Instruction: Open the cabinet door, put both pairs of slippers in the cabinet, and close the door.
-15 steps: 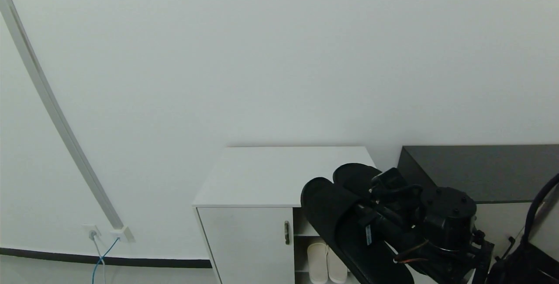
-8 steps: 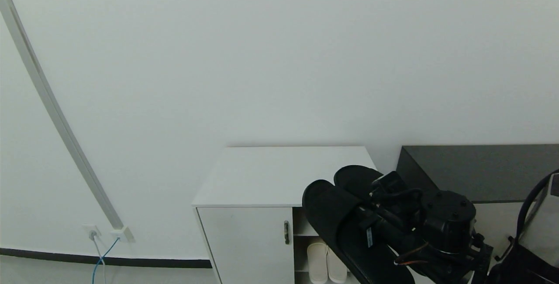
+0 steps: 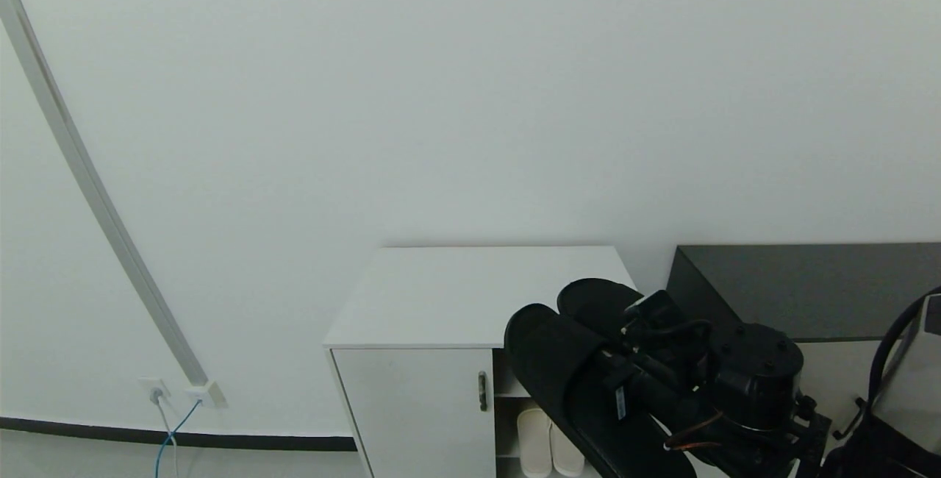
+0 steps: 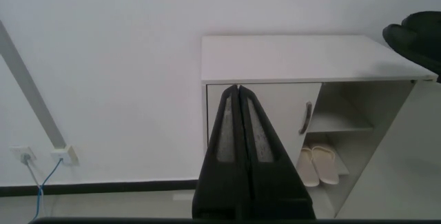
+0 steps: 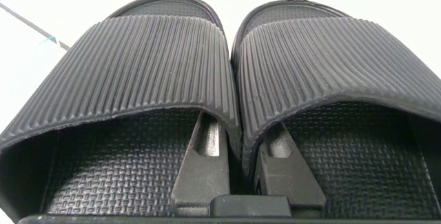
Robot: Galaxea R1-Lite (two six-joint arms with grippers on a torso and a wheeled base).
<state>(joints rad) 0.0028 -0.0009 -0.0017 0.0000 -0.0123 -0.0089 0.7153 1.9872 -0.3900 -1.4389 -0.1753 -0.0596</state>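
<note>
The white cabinet (image 3: 470, 301) has its left door (image 3: 415, 412) closed and its right half open. A white pair of slippers (image 3: 548, 443) lies on the lower shelf, also seen in the left wrist view (image 4: 320, 165). My right gripper (image 5: 238, 165) is shut on the black pair of slippers (image 5: 227, 65), one finger under each strap, pinching the inner walls together. In the head view the black slippers (image 3: 566, 353) hang tilted, toes up, in front of the cabinet's open half. My left gripper (image 4: 239, 134) is shut and empty, well short of the cabinet (image 4: 303, 52).
A dark grey cabinet (image 3: 809, 287) stands right of the white one. The closed door has a small metal handle (image 3: 482, 391). A wall socket with a blue cable (image 3: 173, 426) sits low on the left wall, below a slanted cable duct (image 3: 95, 198).
The right gripper with the black slippers has not moved. Nothing else has moved.
</note>
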